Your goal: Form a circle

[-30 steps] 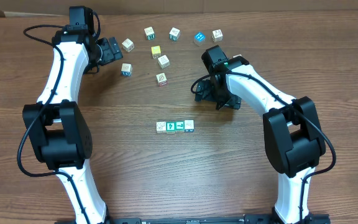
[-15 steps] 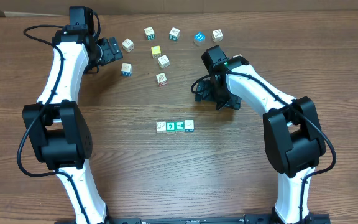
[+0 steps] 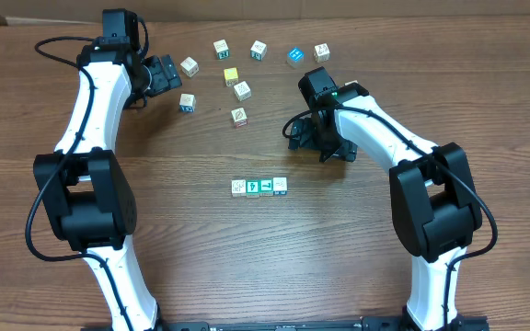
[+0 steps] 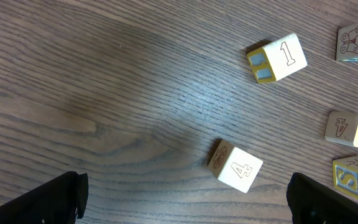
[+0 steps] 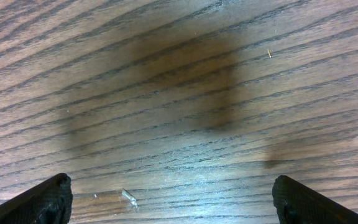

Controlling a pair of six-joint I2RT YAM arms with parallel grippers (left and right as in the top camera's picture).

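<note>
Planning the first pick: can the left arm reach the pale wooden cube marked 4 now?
Probably yes: the left tool is open, and the pale wooden cube marked 4 lies just ahead, nothing between.

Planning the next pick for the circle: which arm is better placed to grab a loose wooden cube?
Left. The left fingers, open, face the cream wooden cube marked 4 close ahead; the right fingers, also open, have only brown wooden table in view.
</note>
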